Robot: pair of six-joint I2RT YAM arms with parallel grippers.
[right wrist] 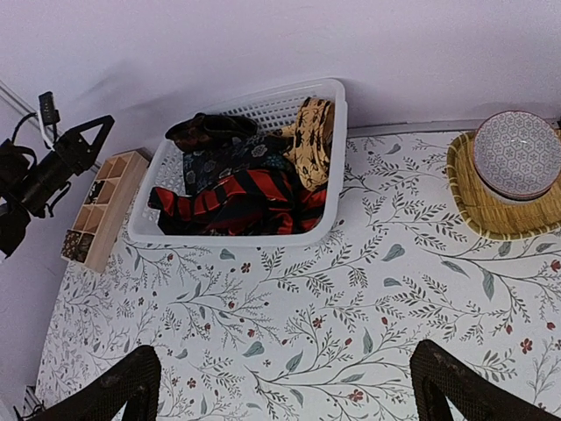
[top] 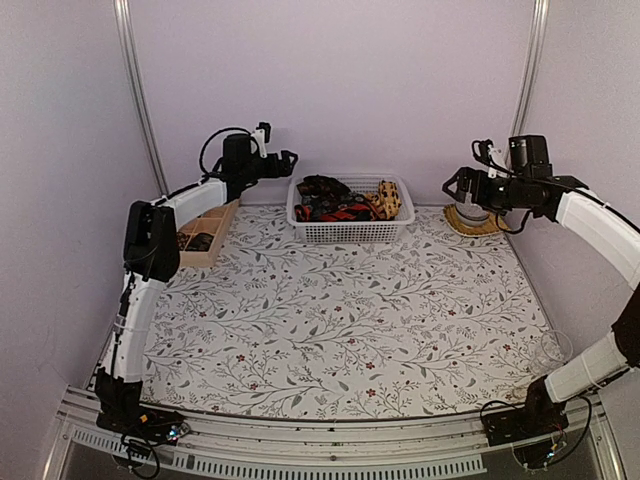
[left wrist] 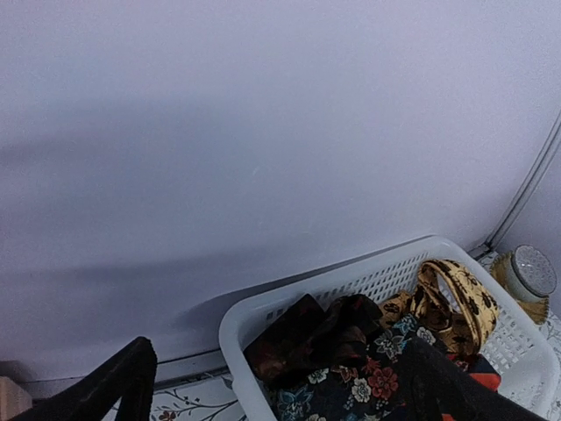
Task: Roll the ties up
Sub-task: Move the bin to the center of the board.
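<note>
While left and right jaws hang spread, the floral tablecloth (top: 350, 320) meets plain lilac walls (top: 350, 80).

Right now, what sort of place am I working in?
Likely a robot test booth: plain lilac walls and metal posts enclose a floral-clothed table holding a white basket of ties.

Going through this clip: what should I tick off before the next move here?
1. Left gripper open, holding nothing: ok.
2. Right gripper open, holding nothing: ok.
3. Red-black striped tie, yellow patterned tie and dark floral tie heaped in the white plastic mesh basket: ok.
4. A tie laid out on the floral-print tabletop for rolling: not ok.
5. Free compartment in the shallow wooden tray: cannot tell.
</note>
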